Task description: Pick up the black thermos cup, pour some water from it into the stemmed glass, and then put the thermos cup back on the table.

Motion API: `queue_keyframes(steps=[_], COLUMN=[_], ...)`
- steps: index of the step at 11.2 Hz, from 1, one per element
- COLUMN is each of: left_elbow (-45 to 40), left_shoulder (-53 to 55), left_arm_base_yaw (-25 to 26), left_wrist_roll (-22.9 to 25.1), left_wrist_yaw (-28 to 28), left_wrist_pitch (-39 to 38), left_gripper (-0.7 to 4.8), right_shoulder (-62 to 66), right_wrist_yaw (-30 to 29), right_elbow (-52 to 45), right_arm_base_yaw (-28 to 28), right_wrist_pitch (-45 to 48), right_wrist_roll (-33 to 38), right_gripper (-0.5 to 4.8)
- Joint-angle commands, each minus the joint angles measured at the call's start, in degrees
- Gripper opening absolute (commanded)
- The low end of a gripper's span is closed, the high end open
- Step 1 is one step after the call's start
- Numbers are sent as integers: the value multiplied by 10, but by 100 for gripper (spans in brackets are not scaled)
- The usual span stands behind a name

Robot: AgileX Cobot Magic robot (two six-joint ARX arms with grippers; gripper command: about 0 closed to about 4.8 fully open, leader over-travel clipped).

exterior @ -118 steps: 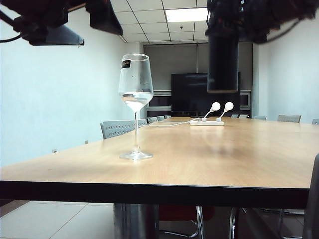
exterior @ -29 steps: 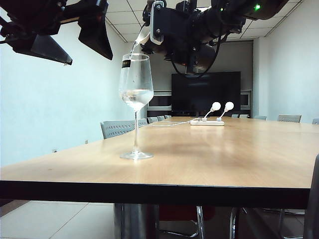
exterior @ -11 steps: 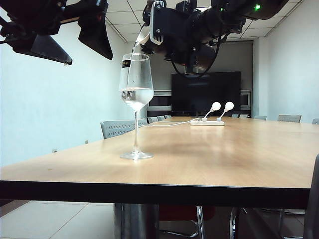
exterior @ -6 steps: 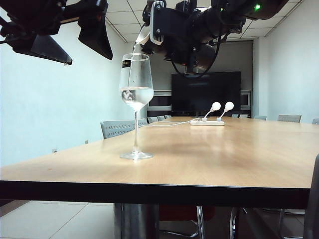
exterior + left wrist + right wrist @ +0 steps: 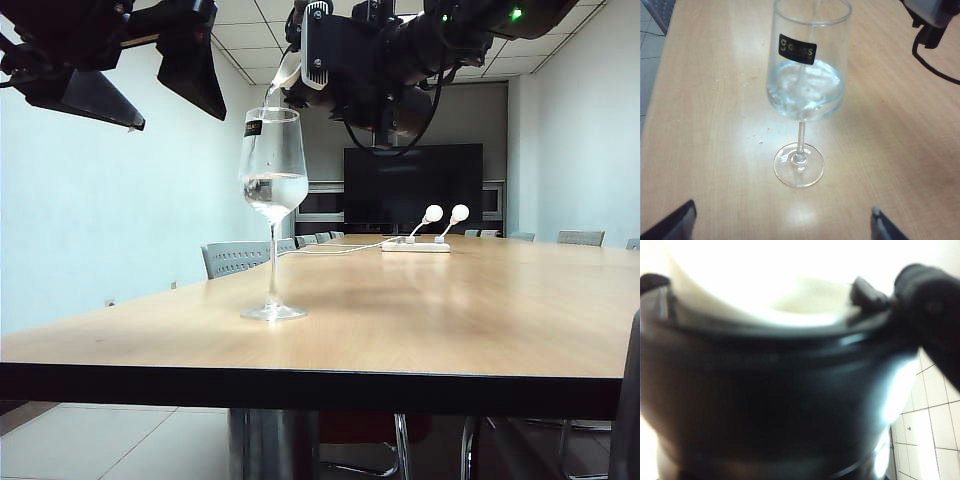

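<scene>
Counter (image 5: pixel 450 310): light wood grain, pale tan, edged in front by a dark, near-black band.

Stemmed glass (image 5: pixel 272 200): clear and colourless; a small black label with pale lettering is carried near the rim; clear water is shown in the bowl.

Black thermos cup (image 5: pixel 775 400): matte black body, blurred in the right wrist view; a whitish spout (image 5: pixel 285 72) is seen in the exterior view.

Left tool (image 5: pixel 150 75): black. Right tool (image 5: pixel 360 60): black housing, marked by one small green light (image 5: pixel 516 14).

Power strip (image 5: pixel 415 246): white, white cable.
</scene>
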Motion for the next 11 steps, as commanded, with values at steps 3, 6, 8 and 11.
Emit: queue_keyframes(steps=[3, 6, 8, 11], left_elbow=[3, 3, 3, 3], left_shoulder=[-1, -1, -1, -1], left_arm_base_yaw=[0, 0, 0, 0], left_wrist_roll=[0, 0, 0, 0], left_wrist_yaw=[2, 2, 2, 2], left_wrist_pitch=[0, -1, -1, -1], left_gripper=[458, 458, 458, 458], right_shoulder=[-11, -11, -11, -12], right_wrist_yaw=[1, 1, 1, 1], right_elbow=[8, 8, 8, 8], right_arm_base_yaw=[0, 0, 0, 0], right_wrist_pitch=[55, 55, 55, 55], right_wrist_roll=[4, -10, -23, -22], right_gripper=[166, 165, 165, 165])
